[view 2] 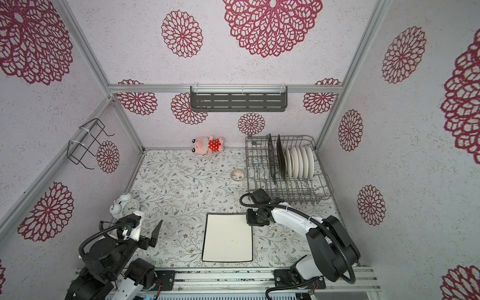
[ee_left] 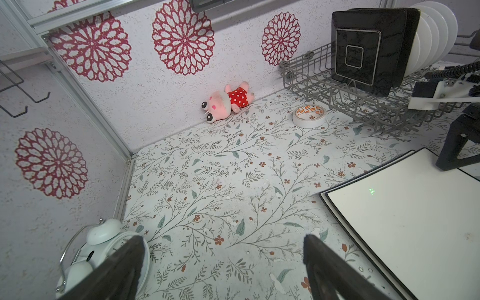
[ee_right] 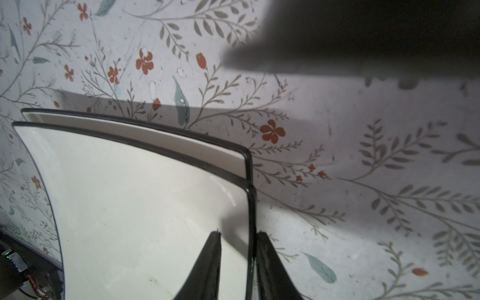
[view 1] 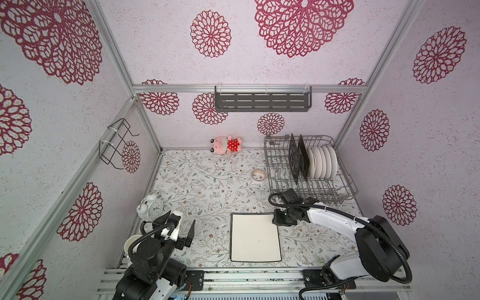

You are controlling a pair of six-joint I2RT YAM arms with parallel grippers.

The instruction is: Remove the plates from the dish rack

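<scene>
Two large white dark-rimmed square plates [view 1: 255, 237] [view 2: 227, 237] lie stacked on the table; the lower plate [ee_right: 130, 124] peeks out behind the upper plate [ee_right: 130, 207]. My right gripper [view 1: 275, 220] [ee_right: 239, 233] sits at the stack's far right corner. Its jaws straddle the upper plate's rim: one finger lies against the rim's outside, the other stands over the plate's face with a small gap. The dish rack [view 1: 270, 155] [ee_left: 311, 78] holds two black square plates [view 1: 298, 161] [ee_left: 363, 46] and several round white plates [view 1: 324, 162] [ee_left: 436, 26], all upright. My left gripper [view 1: 181, 217] [ee_left: 223, 239] is wide open and empty.
A small patterned ring [view 1: 258, 175] [ee_left: 309, 115] lies just left of the rack. A plush toy [view 1: 228, 145] rests against the back wall. An alarm clock [view 1: 150, 207] and a white mug [view 1: 131, 245] stand by my left arm. A slotted shelf [view 1: 262, 100] hangs on the back wall.
</scene>
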